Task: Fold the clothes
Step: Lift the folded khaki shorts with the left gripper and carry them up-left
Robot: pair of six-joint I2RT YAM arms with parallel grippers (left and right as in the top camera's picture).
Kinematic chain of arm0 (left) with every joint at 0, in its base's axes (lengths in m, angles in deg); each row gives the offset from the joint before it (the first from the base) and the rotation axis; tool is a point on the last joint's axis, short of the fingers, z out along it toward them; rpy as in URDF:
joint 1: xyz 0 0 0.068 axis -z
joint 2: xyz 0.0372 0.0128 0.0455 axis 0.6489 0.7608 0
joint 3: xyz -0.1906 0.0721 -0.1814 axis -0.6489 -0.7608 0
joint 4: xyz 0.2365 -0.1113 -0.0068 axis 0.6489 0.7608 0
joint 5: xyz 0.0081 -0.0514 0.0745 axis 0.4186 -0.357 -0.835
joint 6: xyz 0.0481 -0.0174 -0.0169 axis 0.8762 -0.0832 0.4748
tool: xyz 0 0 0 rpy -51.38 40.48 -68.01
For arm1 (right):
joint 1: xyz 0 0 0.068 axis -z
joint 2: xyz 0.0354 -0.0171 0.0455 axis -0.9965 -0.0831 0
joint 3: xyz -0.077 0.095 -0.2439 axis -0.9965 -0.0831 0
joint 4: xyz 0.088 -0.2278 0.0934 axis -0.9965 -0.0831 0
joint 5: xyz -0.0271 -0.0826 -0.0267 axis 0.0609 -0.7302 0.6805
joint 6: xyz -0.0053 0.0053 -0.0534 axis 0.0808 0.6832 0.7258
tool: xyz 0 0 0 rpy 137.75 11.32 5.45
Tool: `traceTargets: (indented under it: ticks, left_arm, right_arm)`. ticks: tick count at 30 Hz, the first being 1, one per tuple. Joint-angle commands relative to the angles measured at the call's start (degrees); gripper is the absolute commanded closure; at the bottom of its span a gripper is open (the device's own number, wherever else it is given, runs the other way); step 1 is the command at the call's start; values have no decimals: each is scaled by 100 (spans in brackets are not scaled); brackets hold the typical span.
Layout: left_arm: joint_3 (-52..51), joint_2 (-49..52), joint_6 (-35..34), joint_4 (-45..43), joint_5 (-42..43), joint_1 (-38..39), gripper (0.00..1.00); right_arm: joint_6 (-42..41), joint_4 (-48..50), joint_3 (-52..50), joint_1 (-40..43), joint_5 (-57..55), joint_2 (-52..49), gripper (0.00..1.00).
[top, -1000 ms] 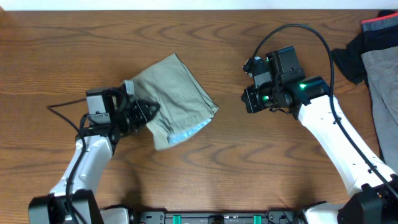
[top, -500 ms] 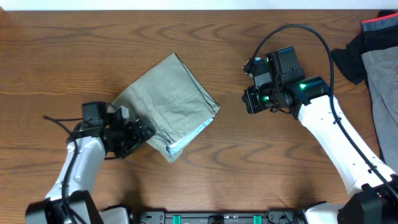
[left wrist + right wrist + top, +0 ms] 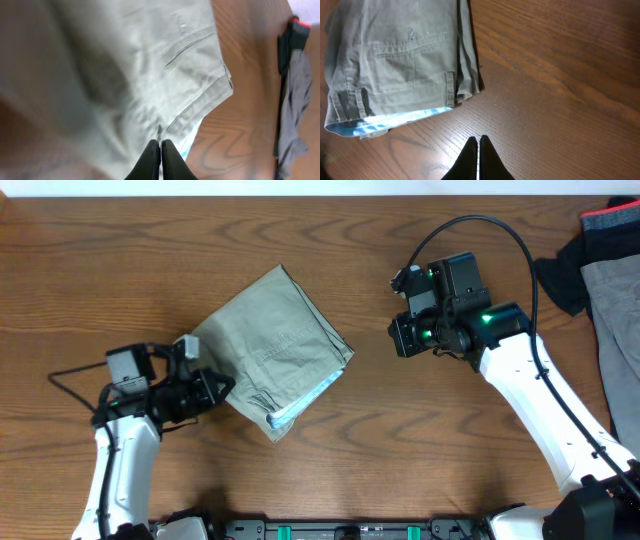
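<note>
The khaki-beige clothes lie folded into a compact packet left of the table's middle, with pale blue lining showing at the lower edge. My left gripper is shut with nothing seen between its fingers, its tips at the packet's lower left edge. In the left wrist view its fingertips sit low over the cloth. My right gripper is shut and empty, apart to the right of the clothes. In the right wrist view it hovers over bare wood, with the pocket seam at upper left.
A black garment with red trim and a grey garment lie at the table's right edge. They also show at the far right of the left wrist view. The right arm's cable arcs above its wrist.
My left gripper has drawn back leftward off the clothes to their edge. The packet has settled flatter and shifted slightly. The right arm has barely moved.
</note>
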Motion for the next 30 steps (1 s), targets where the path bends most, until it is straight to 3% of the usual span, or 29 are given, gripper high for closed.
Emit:
traceTargets:
  ticks: [1, 5, 9, 12, 18, 25, 30]
  left_arm:
    - [81, 374, 389, -313, -444, 518, 94]
    - [83, 1075, 1102, -745, -1128, 1178, 94]
    - [83, 1652, 1056, -1115, -2059, 1464, 94]
    - [90, 1978, 378, -1408, -2911, 1458, 94]
    - [332, 2699, -470, -2024, -3394, 1167, 90]
    - [1355, 3954, -1674, -2647, -3383, 269, 91]
    - [2129, 4881, -3095, -2824, -2889, -269, 93]
  right_arm:
    - [-61, 72, 44, 17, -22, 68, 96]
    - [-175, 155, 44, 17, -22, 68, 96]
    - [-236, 125, 44, 17, -22, 68, 96]
    - [-238, 155, 44, 17, -22, 68, 96]
    - [-317, 404, 44, 17, -24, 68, 96]
    - [-407, 367, 44, 17, -22, 68, 97]
    - [-404, 221, 44, 17, -24, 68, 97]
